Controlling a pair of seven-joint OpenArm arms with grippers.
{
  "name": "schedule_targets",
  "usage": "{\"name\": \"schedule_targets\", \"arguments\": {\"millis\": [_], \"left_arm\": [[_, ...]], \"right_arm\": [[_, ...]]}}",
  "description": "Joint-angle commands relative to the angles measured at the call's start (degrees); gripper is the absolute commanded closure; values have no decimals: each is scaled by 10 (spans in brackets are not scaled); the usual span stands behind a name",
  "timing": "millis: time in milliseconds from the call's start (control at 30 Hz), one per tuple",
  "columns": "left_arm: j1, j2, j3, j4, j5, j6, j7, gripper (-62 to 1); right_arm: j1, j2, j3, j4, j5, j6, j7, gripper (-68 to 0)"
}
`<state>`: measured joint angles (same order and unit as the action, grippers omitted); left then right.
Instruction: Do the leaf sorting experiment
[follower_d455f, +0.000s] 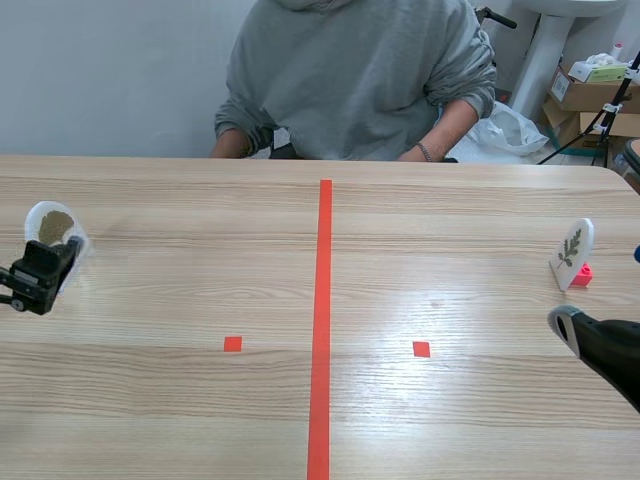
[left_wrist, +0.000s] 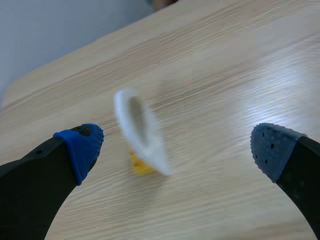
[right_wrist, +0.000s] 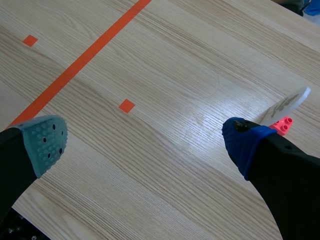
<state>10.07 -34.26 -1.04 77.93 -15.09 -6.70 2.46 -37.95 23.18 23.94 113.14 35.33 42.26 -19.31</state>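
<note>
Currently L pincer (left_wrist: 176, 150) released w/ yellow-based leaf card (left_wrist: 140, 132) ahead, R pincer (right_wrist: 145, 145) released beside pink-based leaf card (right_wrist: 285, 105).

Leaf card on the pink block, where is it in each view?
Scene view: leaf card stands near the table's right edge, on its pink block.
Left wrist view: not in it.
Right wrist view: leaf card just past the blue-padded finger.
Shared landmark: tape line, scene and right wrist views.

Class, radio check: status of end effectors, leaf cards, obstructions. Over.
Left end effector open, leaf card on yellow block ahead. Right end effector open, second leaf card on pink block beside it. Person at far edge.
</note>
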Motion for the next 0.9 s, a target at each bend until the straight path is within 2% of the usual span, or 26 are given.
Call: {"name": "schedule_targets", "arguments": {"millis": [0, 167, 333, 533, 867], "left_arm": [[40, 4, -13, 51, -4, 1, -27, -623], [164, 8, -18, 217, -4, 1, -40, -623], [237, 24, -16, 302, -3, -10, -42, -623], [294, 23, -16, 336, -4, -31, -39, -623], [356, 24, -16, 339, -4, -31, -40, -623]], "right_arm": [[7, 0, 5, 0, 6, 5, 11, -646], [7, 0, 5, 0, 6, 5, 11, -646], [7, 0, 5, 0, 6, 5, 16, -646], [7, 0, 5, -1, 6, 5, 38, -632], [6, 5, 5, -1, -3, 5, 36, -632]]}}
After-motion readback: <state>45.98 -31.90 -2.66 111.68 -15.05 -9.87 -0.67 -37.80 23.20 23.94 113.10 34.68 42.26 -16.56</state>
